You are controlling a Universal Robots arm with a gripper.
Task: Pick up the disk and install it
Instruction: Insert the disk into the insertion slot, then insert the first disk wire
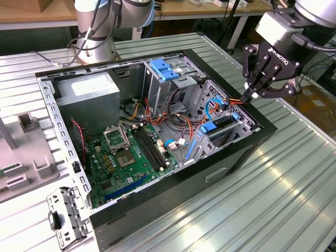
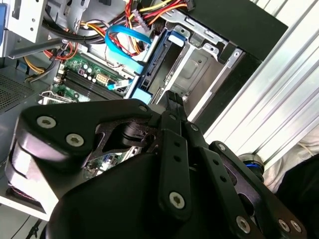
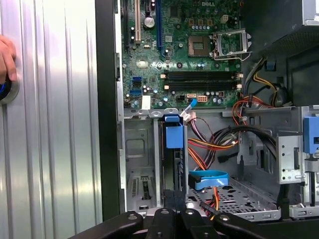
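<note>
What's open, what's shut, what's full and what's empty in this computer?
Computer case: open, cover off, lying on its side.
Disk: standing on edge in its bay.
Gripper: shut, right above the disk's bay.
Memory slots: empty.

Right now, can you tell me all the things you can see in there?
computer case: one, black, open, on the table
table: one, silver, ribbed, under the case
motherboard: one, green, on the case floor
power supply: one, grey, in a case corner
bracket: one, blue, atop the metal cage
disk: one, blue rails, on edge inside the case
gripper: one, black, shut, above the case near the disk
hand: one, at the table, first wrist view
</note>
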